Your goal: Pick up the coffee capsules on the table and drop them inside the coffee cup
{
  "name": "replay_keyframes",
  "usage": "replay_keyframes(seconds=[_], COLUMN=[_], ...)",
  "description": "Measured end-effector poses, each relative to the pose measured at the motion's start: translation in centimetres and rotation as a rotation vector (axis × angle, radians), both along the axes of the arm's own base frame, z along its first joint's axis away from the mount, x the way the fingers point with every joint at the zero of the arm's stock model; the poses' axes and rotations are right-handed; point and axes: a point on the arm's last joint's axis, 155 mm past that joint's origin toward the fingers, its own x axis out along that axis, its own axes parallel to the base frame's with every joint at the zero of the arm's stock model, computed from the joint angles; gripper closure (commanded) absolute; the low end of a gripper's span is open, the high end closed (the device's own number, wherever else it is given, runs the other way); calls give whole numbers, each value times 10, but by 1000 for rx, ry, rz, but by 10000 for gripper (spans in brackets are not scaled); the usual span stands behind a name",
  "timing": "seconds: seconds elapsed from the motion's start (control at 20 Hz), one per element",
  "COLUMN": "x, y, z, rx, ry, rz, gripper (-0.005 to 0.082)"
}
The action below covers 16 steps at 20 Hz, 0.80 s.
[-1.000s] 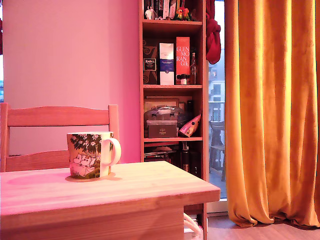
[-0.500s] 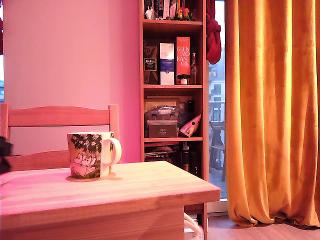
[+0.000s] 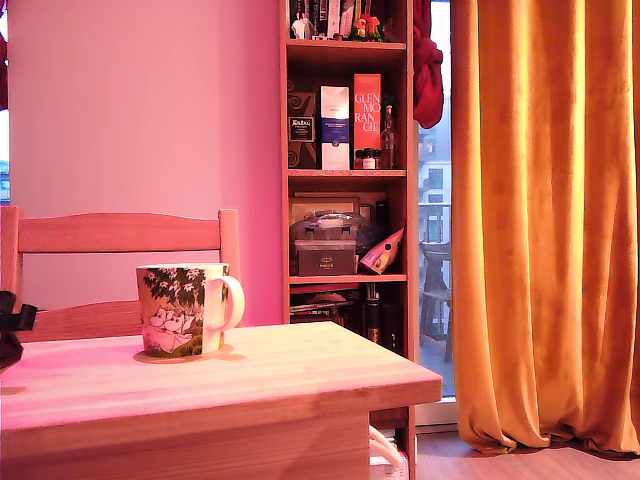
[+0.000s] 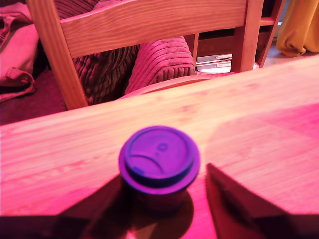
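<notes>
Gripper (image 4: pixel 164 219) about half open, 1 dark finger on each side of the coffee capsule (image 4: pixel 159 164) in the wrist view, nothing held yet. Fingers (image 4: pixel 239 199) low over the wood, apparently not touching the pod, though exact clearance hard to tell in the pink shadow. Capsule upright on the table (image 4: pixel 249 114), flat round rim up, tapered body below, long axis vertical, so directly between the fingers and just ahead of the wrist. Looks purple here under the strong magenta light. Judged ready for a straight close on the body below the rim; little sideways correction needed.

In the exterior view, only a dark part of the arm (image 3: pixel 12 335) visible at the far left edge, over the table's left end; capsule itself out of that frame. Coffee cup (image 3: pixel 185 310) upright on the table, well to the right of the arm in that view, handle toward the right, opening up. After the grasp, likely a lift and a carry rightward to above the cup's mouth.

Beyond: wooden chair (image 3: pixel 120 235) behind the table, bookshelf (image 3: pixel 345 160) farther back, orange curtain (image 3: pixel 545 220) at far right.
</notes>
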Motion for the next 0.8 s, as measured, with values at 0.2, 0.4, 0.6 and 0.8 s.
replay_keyframes(seconds=[0.2, 0.4, 0.6, 0.8], x=[0, 2, 5, 1], y=[0, 0, -17, -40], z=[0, 5, 18, 51], rx=[8, 6, -31, -77], ry=[0, -22, -65, -121], rz=[-3, -3, -86, -205], gripper=[636, 647, 647, 647])
